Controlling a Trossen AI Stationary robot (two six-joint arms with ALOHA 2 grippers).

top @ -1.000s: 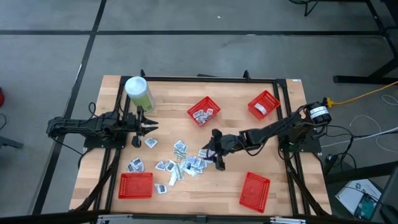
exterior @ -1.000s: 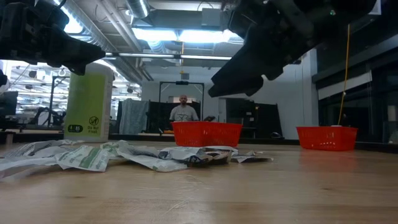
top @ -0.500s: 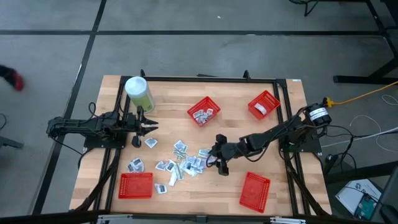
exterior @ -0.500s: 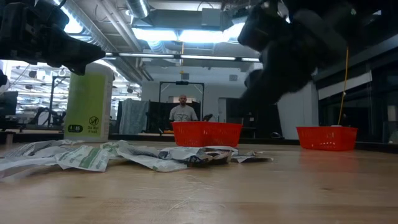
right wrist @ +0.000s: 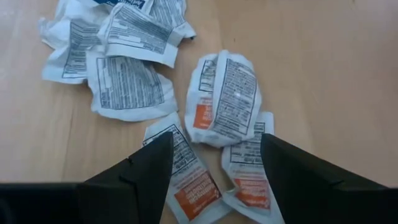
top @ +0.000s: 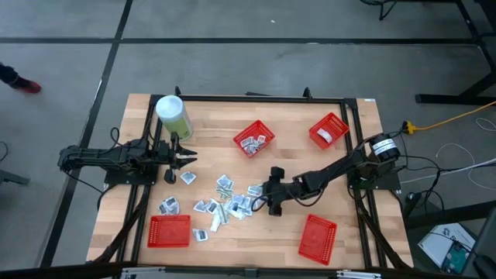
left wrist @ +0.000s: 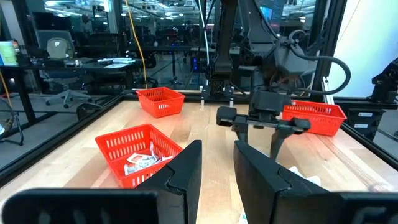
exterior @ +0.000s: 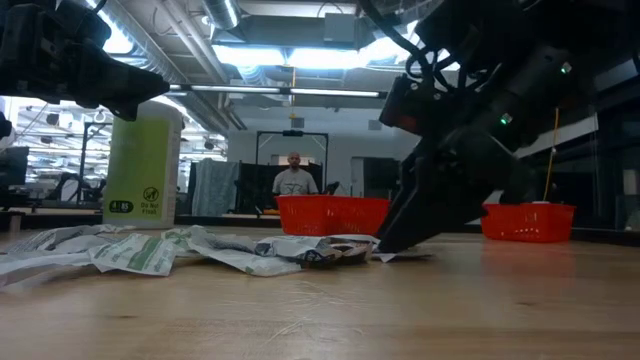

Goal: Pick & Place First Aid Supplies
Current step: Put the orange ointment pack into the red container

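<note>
Several small white first aid packets lie flat in a loose heap on the wooden table, left of its middle. My right gripper hangs open and slanted down over the heap's right end. In its wrist view the gripper has a white packet with an orange mark just ahead, and two more lie below the fingers. In the low view its fingertips are close above the table. My left gripper waits level at the left edge, open, with nothing between its fingers.
Four red mesh baskets stand around. One at the far middle holds packets, one at the far right holds a white item. The others are at the near left and near right. A pale-green canister stands far left.
My right gripper has come down toward the right end of the packet heap and a little toward the near edge, tipping further downward. Its fingers have stayed open. The packets have not moved.
</note>
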